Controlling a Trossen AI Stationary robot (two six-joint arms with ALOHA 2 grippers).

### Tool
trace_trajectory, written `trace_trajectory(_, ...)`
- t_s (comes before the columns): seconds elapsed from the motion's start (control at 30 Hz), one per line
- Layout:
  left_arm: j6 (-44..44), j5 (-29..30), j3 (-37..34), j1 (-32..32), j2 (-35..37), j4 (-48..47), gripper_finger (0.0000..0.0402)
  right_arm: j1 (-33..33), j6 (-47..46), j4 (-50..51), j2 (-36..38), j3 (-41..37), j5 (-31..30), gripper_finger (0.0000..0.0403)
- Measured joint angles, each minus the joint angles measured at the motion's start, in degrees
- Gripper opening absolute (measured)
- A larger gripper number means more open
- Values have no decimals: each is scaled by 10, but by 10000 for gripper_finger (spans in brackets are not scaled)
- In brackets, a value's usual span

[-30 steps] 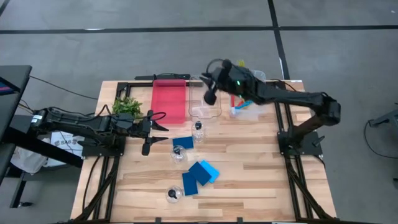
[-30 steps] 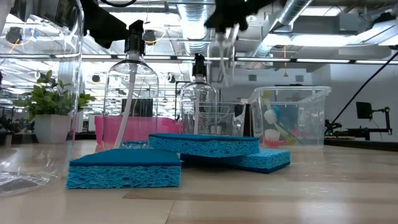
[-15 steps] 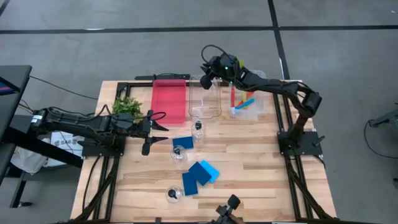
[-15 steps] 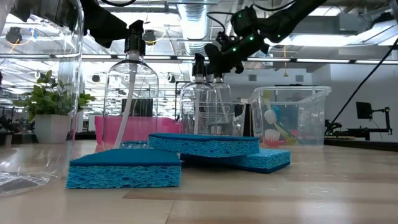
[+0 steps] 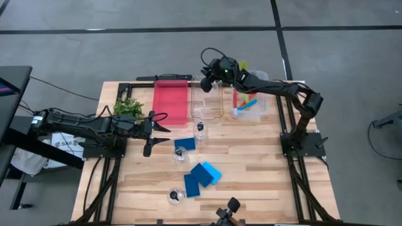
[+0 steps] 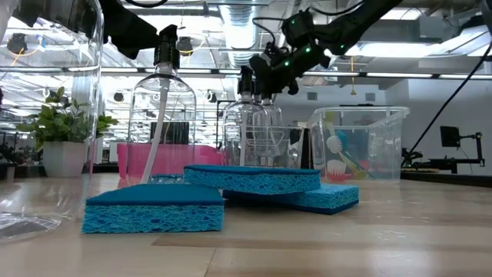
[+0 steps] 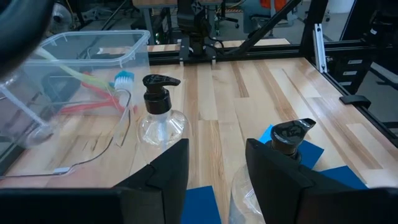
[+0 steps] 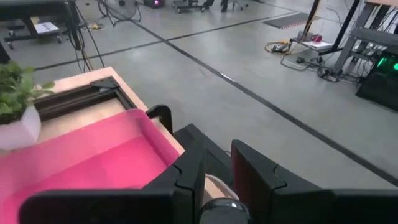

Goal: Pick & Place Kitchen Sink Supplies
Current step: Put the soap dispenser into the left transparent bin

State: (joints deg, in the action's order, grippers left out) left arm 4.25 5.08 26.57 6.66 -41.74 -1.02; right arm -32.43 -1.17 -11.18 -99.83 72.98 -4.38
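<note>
My right gripper (image 5: 205, 82) is over the far end of the empty clear bin (image 5: 208, 114), shut on a clear black-capped bottle (image 6: 266, 123) that hangs below it. Three more such bottles stand on the table (image 5: 200, 129) (image 5: 180, 154) (image 5: 174, 196) among flat blue sponges (image 5: 184, 144) (image 5: 202, 175). The long-handled brushes (image 5: 245, 103) lie in a second clear bin (image 5: 259, 108). My left gripper (image 5: 158, 123) is open and empty at the table's left, level with two of the bottles (image 7: 160, 115) (image 7: 283, 155). My right gripper holds the bottle by its top (image 8: 219, 198), pinched between the two fingers. The fingers come from the side, nearly level, pointing toward the table's left. The bottle hangs upright below them at the clear bin; whether its bottom rests there I cannot tell.
A red tray (image 5: 171, 100) lies left of the empty clear bin. A small leafy plant (image 5: 129, 107) stands at the far left, close to my left arm. Black frame rails run along the table's far edge and sides. Bare wood shows at the near right.
My right gripper has gone toward the table's far edge over the clear bin with the bottle, its arm folding back, and now sits lower in the low view. The bottle has stayed upright below the fingers.
</note>
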Motion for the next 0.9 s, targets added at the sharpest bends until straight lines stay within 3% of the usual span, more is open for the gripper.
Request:
trace_trajectory(0.63,0,0,0,0,0,0,161,-7,0,31,-26,-1,-2,68)
trace_trajectory(0.9,0,0,0,0,0,0,161,-7,0,45,-26,-1,-1,102)
